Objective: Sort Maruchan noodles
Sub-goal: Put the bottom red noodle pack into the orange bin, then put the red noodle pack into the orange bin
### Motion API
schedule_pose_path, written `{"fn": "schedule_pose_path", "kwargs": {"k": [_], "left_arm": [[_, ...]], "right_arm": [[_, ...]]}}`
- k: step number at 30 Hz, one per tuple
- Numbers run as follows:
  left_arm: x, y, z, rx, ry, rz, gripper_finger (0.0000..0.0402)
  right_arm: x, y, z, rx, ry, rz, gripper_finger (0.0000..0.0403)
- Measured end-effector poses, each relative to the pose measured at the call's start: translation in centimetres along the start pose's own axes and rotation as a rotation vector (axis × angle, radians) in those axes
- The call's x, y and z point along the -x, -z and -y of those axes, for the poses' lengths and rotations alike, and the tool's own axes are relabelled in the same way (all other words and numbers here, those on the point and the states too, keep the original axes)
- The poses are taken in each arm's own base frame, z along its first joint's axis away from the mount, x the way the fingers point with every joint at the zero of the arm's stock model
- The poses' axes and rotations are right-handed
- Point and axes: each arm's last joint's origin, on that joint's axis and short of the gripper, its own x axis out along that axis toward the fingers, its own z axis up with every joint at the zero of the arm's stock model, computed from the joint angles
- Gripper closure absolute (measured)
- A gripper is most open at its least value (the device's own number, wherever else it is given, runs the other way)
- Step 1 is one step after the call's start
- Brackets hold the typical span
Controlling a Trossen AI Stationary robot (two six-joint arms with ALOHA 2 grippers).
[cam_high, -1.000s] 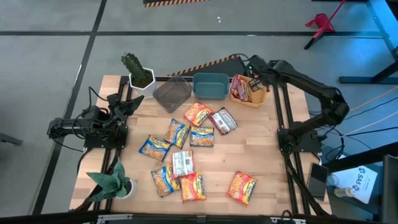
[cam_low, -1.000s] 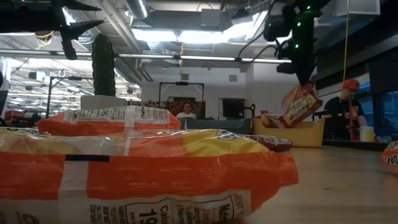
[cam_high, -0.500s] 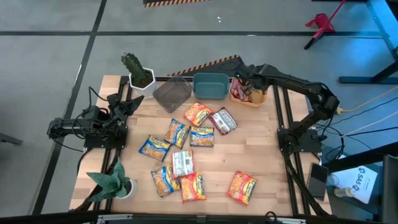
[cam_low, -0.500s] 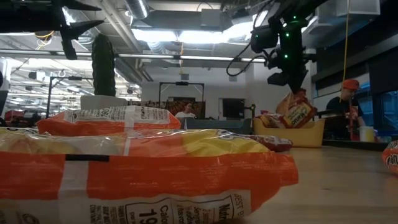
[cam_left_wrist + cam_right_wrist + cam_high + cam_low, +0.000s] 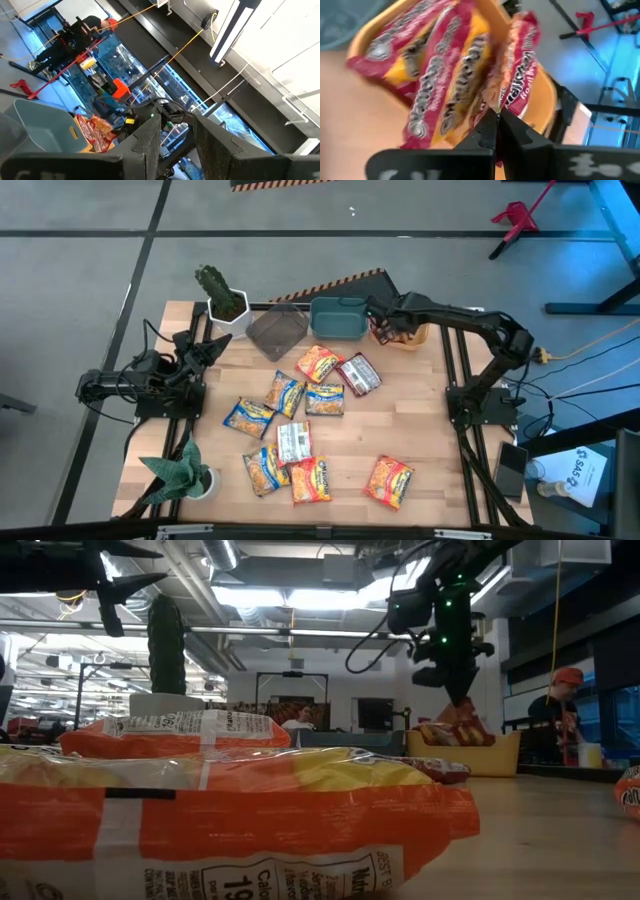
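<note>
Several Maruchan noodle packets lie flat on the wooden table, among them an orange one (image 5: pixel 318 363), a red-maroon one (image 5: pixel 358 373), a blue-and-yellow one (image 5: pixel 284 392) and a white one (image 5: pixel 294 442). At the far edge stand a grey bin (image 5: pixel 277 330), a teal bin (image 5: pixel 338 317) and a yellow bin (image 5: pixel 410 335) with red packets (image 5: pixel 440 75) in it. My right gripper (image 5: pixel 381 326) (image 5: pixel 497 116) is over the yellow bin's left end, shut on a red packet (image 5: pixel 520 60). My left gripper (image 5: pixel 207 350) (image 5: pixel 176 142) waits open at the table's left edge. My right gripper pinches the red packet's crimped edge (image 5: pixel 504 102) between its two fingertips. The fingers (image 5: pixel 457 690) slant down from above. The packet hangs below them and stands on edge in the yellow bin (image 5: pixel 470 754), beside the other red packets there.
A cactus in a white pot (image 5: pixel 222 298) stands at the far left corner and a spiky plant (image 5: pixel 180 470) at the near left. A person (image 5: pixel 560 710) sits beyond the table's right side. Bare wood lies at the table's right, between the bins and a near orange packet (image 5: pixel 389 481).
My right gripper has gone down and toward the table's left and near side, staying shut. The red packet, which hung clear above the yellow bin, has sunk into the bin among the other red packets.
</note>
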Motion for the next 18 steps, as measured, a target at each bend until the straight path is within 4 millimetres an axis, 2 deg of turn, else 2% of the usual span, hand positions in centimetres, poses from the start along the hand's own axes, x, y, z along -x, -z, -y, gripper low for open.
{"fn": "schedule_pose_path", "kwargs": {"k": [6,14,18], "left_arm": [[0.0,0.0,0.0,0.001,0.0,0.0,0.0292],[0.0,0.0,0.0,0.003,0.005,-0.005,0.0292],[0.0,0.0,0.0,0.002,0.008,-0.007,0.0292]], "right_arm": [[-0.1,-0.1,-1.5,0.045,-0.034,0.021,0.0386],[-0.1,-0.2,-1.6,0.037,-0.074,0.02,0.0274],[1.3,0.3,-1.8,0.087,-0.104,0.057,0.0233]]}}
